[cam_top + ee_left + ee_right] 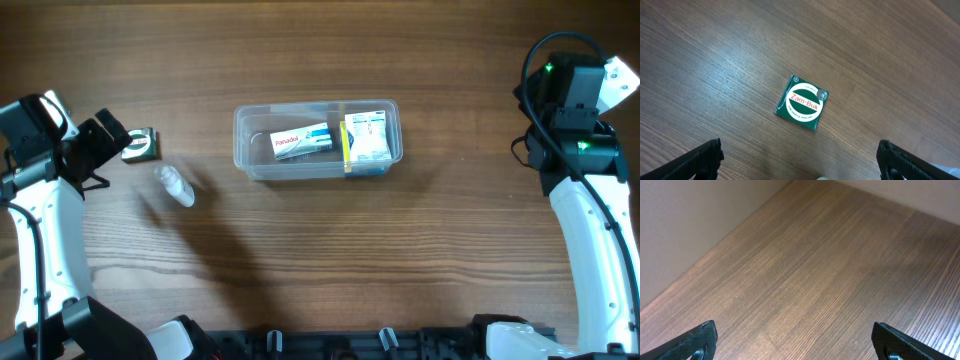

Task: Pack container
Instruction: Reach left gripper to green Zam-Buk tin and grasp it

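Note:
The clear plastic container (241,140) stands at the table's middle and holds a white Panadol box (301,141) and a second white-and-yellow box (365,138). A green Zam-Buk tin (802,102) lies on the table at the far left, also in the overhead view (142,146). My left gripper (799,165) is open and empty, hovering just left of the tin. A small clear plastic bottle (175,186) stands beside it. My right gripper (797,342) is open and empty over bare wood at the far right.
The right arm (585,215) stands along the right edge, the left arm (45,230) along the left edge. A wall borders the table in the right wrist view (685,220).

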